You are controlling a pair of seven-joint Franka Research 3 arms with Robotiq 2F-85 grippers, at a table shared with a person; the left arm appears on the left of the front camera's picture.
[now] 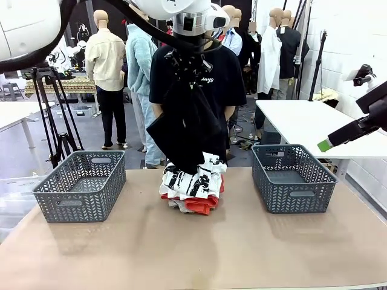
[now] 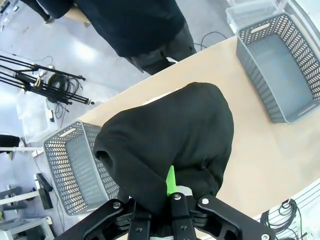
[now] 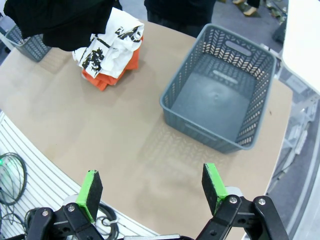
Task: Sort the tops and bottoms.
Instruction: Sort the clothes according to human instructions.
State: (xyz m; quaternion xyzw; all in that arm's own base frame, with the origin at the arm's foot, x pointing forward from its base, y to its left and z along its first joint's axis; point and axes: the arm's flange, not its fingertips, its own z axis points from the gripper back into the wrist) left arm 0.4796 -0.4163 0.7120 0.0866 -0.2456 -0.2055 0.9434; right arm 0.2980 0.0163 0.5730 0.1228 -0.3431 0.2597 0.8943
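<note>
The bottoms (image 1: 184, 130), a long limp black garment, hang from my left gripper (image 1: 188, 67), which is shut on their top edge high above the table's middle. In the left wrist view the black cloth (image 2: 170, 135) bunches over the closed fingers (image 2: 171, 184). Below it lies the pile of tops: a white printed T-shirt (image 1: 196, 176) over an orange one (image 1: 202, 205). The hanging hem touches the pile's top. My right gripper (image 3: 151, 187) is open and holds nothing, off the table's right end (image 1: 329, 143), above the table's edge near the right basket.
Two empty grey baskets stand on the brown table, one at the left (image 1: 81, 184) and one at the right (image 1: 293, 178). A person in a black T-shirt (image 1: 227, 78) stands behind the pile at the far edge. A tripod (image 1: 54, 115) stands beyond the left basket.
</note>
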